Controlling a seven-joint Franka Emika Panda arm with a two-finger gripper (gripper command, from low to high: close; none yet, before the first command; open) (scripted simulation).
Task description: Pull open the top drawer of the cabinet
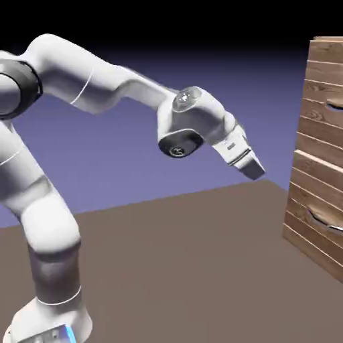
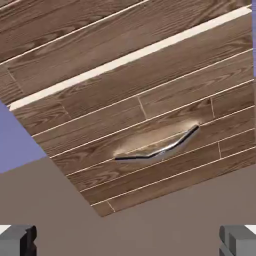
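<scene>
1. End effector (image 1: 256, 173): two grey fingers, spread wide apart, with nothing between them. In the exterior view it points down and toward the exterior view's right, above the worktop (image 1: 167, 268) and apart from the cabinet.
2. Arm (image 1: 97, 77): white, jointed, rising at the exterior view's left and reaching across to the right, its hand tilted downward.
3. Cabinet (image 1: 326, 50): brown horizontal planks with pale seams, standing on the worktop at the exterior view's right, partly cut off by the picture edge.
4. Top drawer (image 1: 321, 120): upper part of the cabinet front, closed, untouched. Its curved metallic handle (image 1: 335, 105) sits at the picture edge, higher than the end effector.
5. Lower drawer (image 1: 308, 184): beneath the top drawer, closed, with a matching curved handle (image 1: 325, 220) over a recess. In the hand view, this handle lies near the middle, below a pale slanting ledge (image 2: 125, 61).
6. Backdrop (image 1: 201, 127): plain blue-violet, darkening to black above.
</scene>
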